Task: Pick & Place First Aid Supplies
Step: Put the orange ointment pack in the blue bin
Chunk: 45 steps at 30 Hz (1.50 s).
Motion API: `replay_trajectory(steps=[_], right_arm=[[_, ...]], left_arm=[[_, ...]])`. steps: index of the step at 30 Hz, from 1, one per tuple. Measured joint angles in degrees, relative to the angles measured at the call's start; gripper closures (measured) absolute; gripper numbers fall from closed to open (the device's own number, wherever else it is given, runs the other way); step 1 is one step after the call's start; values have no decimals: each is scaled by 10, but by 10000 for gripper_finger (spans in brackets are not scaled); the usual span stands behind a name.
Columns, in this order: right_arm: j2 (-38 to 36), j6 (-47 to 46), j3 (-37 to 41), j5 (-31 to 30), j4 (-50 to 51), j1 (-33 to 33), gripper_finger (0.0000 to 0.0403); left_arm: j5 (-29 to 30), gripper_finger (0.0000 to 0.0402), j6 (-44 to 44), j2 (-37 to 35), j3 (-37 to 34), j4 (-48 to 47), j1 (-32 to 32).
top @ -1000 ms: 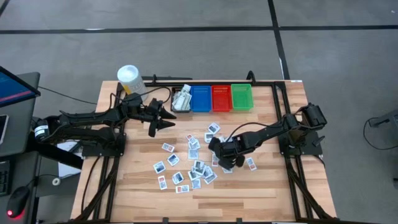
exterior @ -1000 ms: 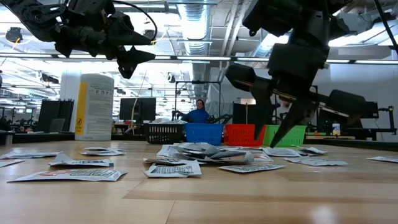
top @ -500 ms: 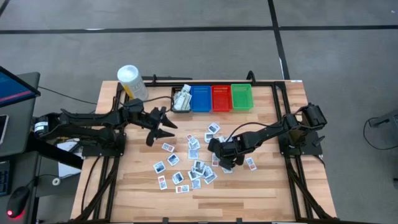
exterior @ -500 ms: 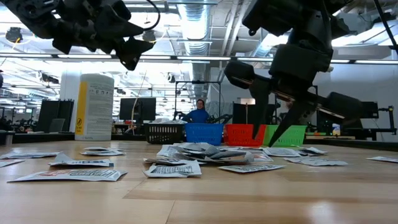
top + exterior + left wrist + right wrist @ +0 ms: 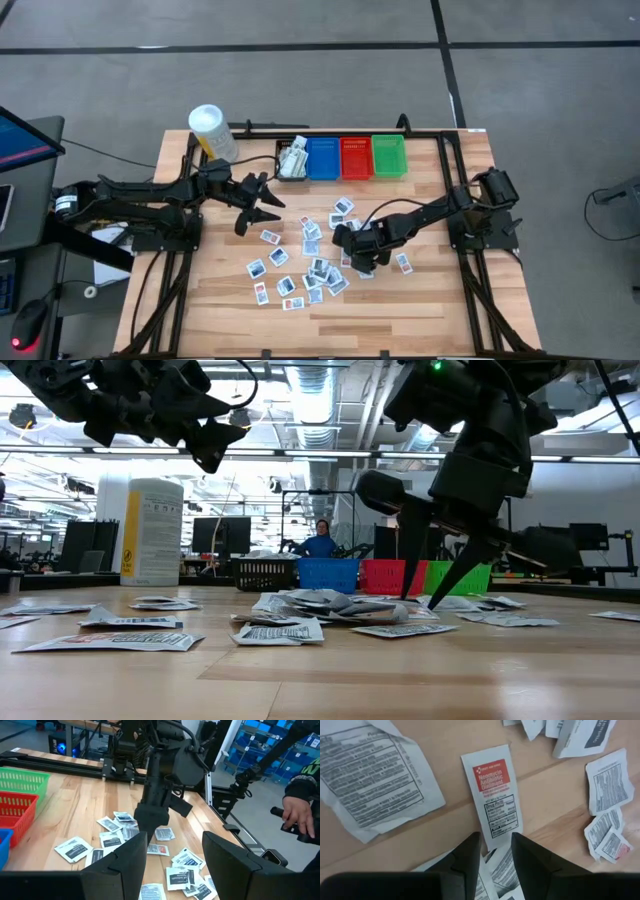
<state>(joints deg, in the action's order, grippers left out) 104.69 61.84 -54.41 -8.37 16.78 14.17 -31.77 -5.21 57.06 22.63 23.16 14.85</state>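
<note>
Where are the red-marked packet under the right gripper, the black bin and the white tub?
Red-marked packet [image 5: 492, 795]: right wrist view, on its red label.
Black bin [image 5: 291, 160]: high view, on the packets' side wall, left end of the bin row.
White tub [image 5: 151, 530]: low view, on its label face.

you can read "neomycin antibiotic ointment" in white on the red band of one packet [image 5: 493, 792], smaller print below it unreadable

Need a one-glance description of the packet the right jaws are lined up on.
Start at the scatter of packets in the table's middle; the right gripper hangs over its right edge, jaws apart. Straight ahead of its tips lies a narrow white packet. Unlike the black-print neighbours, it has a red band on top.
</note>
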Motion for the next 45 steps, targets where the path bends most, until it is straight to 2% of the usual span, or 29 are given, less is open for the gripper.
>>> replay_trajectory(steps=[9,23,34,45], right_arm=[[2,2,1,2,3,0,303],[4,33,3,11,9,0,399],[4,32,3,10,9,0,402],[4,31,-44,2,85,-2,402]], left_arm=[[0,208,-2,0,0,0,0],[0,208,-2,0,0,0,0],[0,208,-2,0,0,-3,0],[0,208,-2,0,0,-8,0]])
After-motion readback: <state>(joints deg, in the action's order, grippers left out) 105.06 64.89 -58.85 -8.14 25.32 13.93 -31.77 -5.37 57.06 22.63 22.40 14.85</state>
